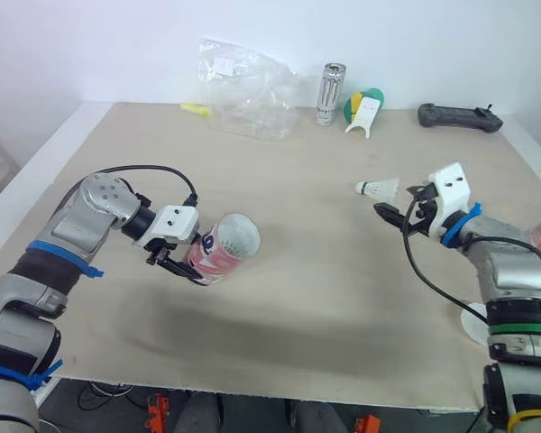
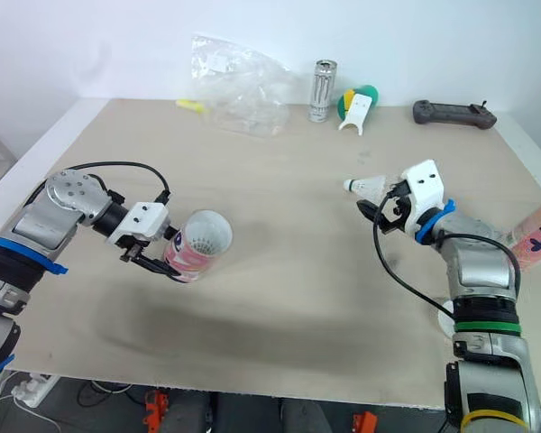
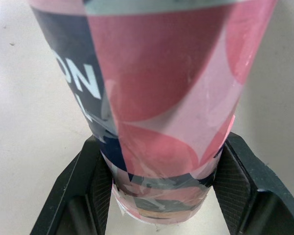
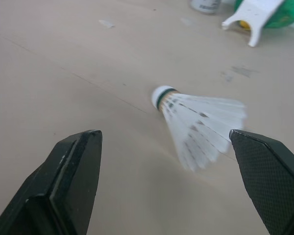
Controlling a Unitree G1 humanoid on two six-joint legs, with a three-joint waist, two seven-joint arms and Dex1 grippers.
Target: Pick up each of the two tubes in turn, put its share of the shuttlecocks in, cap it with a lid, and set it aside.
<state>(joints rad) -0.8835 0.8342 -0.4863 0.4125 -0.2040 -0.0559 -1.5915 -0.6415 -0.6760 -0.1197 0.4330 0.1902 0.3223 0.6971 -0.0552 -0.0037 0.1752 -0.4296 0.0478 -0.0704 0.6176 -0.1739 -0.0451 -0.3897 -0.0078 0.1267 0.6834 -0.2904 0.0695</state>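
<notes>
- Tube (image 1: pixel 224 249) is clamped near its base by the left gripper (image 1: pixel 191 264), jaws closed on it. It is tilted, with its open mouth turned towards the right arm, probably so a shuttlecock can be fed straight in.
- The shuttlecock (image 1: pixel 379 189) lies on the table (image 1: pixel 325 298) well to the right of the tube, cork end pointing towards it.
- The right gripper (image 1: pixel 402 206) hovers just beside the shuttlecock, on the side away from the tube. Its jaws are spread wide and empty, apparently lining up a grasp.
- A second tube (image 2: pixel 539 229) shows partly, farther right of the held tube, likely awaiting its turn.

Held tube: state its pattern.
Tube: pink, red and navy patches, white lettering; left wrist view.
</notes>
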